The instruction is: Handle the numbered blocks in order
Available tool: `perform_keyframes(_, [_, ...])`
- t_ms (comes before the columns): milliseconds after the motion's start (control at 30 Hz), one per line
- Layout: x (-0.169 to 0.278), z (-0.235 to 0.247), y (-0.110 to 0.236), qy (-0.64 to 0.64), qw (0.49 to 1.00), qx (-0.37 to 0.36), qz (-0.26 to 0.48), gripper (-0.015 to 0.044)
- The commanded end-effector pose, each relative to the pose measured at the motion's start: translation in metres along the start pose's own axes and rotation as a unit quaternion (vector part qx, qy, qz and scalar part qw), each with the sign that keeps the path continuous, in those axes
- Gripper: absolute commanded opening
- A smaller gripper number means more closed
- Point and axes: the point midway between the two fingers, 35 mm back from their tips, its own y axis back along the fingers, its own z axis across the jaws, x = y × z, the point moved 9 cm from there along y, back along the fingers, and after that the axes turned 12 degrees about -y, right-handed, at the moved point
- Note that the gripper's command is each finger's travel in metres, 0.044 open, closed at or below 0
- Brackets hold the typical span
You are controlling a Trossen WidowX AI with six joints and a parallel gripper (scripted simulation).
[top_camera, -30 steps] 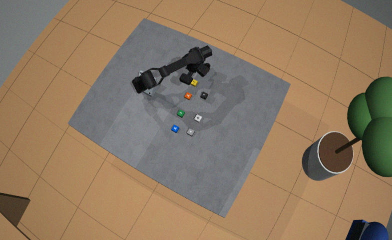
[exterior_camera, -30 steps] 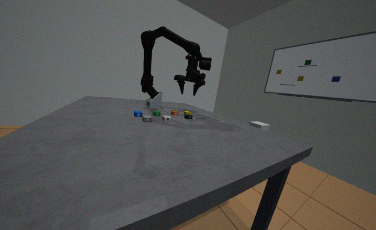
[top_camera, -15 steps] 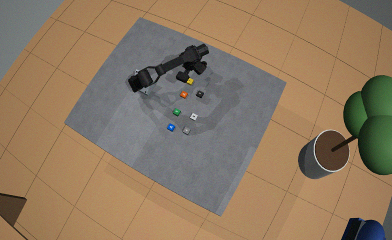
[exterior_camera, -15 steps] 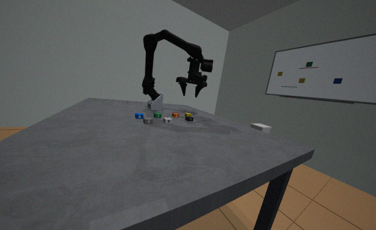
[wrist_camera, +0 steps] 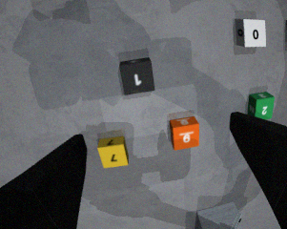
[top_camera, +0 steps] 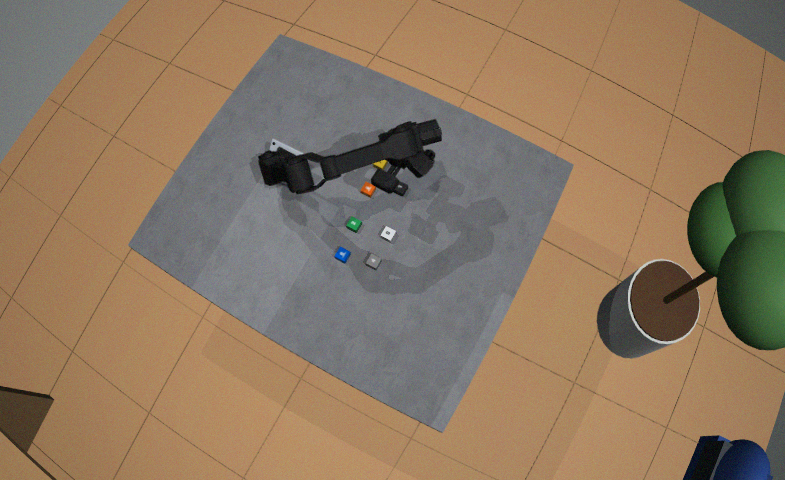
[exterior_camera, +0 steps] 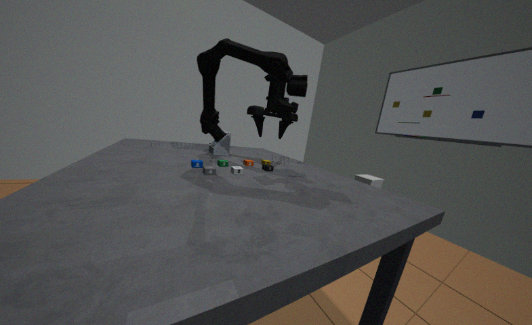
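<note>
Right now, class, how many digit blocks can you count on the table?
7. Blue, grey, green, white, orange, yellow and black blocks sit clustered before the arm's base. None seems hidden.

Matte black jointed arm (exterior_camera: 236, 52), pale grey base bracket (exterior_camera: 220, 145), pointed black tool (exterior_camera: 271, 128) fingers.
</note>
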Motion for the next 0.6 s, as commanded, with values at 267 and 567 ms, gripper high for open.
perform_keyframes(267, [-0.0018,0.0006,0.0019,0.011,1.0,0.002,-0.005,0.04])
perform_keyframes(567, [-0.0043,-0.0022,0.0021,0.011,1.0,0.002,-0.005,0.04])
